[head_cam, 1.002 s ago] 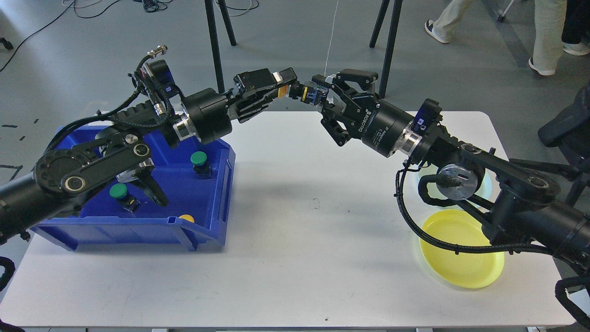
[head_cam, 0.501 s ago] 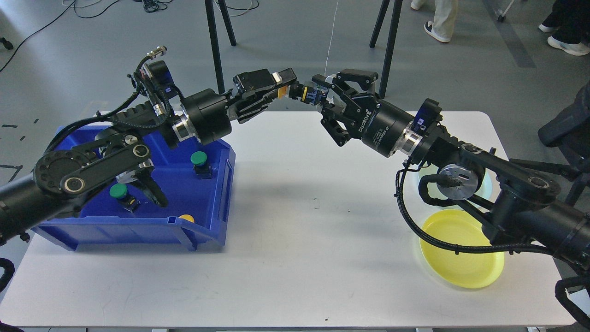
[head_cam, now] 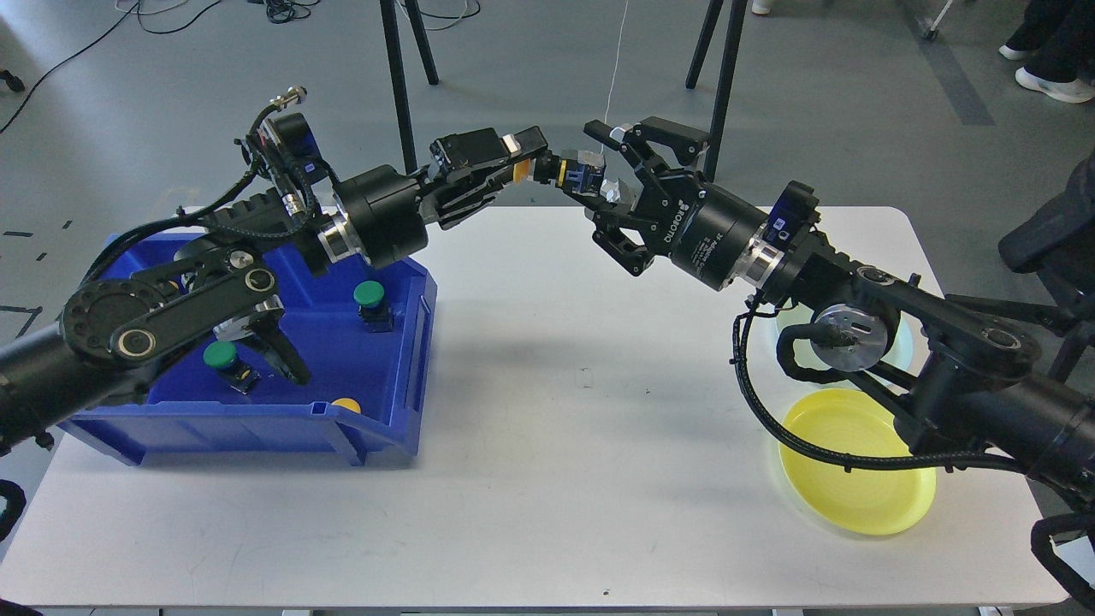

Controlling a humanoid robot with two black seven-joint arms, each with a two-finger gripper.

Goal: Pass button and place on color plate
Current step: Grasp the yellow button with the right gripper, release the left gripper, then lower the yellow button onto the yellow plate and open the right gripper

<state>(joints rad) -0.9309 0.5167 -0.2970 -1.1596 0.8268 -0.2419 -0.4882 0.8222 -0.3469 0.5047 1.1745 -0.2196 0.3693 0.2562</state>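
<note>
My left gripper (head_cam: 523, 158) is shut on a yellow-capped button (head_cam: 571, 174), holding it by the cap end in the air above the table's far edge. The button's black and blue body points right. My right gripper (head_cam: 601, 162) is open, with one finger (head_cam: 609, 130) above the button's body and the other below it. I cannot tell if either finger touches the button. The yellow plate (head_cam: 855, 479) lies at the table's front right, below my right arm.
A blue bin (head_cam: 376, 432) at the left holds two green buttons (head_cam: 369, 295) (head_cam: 221, 353) and a yellow one (head_cam: 346, 404). A pale plate (head_cam: 908, 342) lies mostly hidden behind my right arm. Black stand legs (head_cam: 723, 85) rise beyond the table.
My right gripper's upper finger has lifted and its jaws stand wider around the button's body. My left gripper still holds the button in nearly the same place.
</note>
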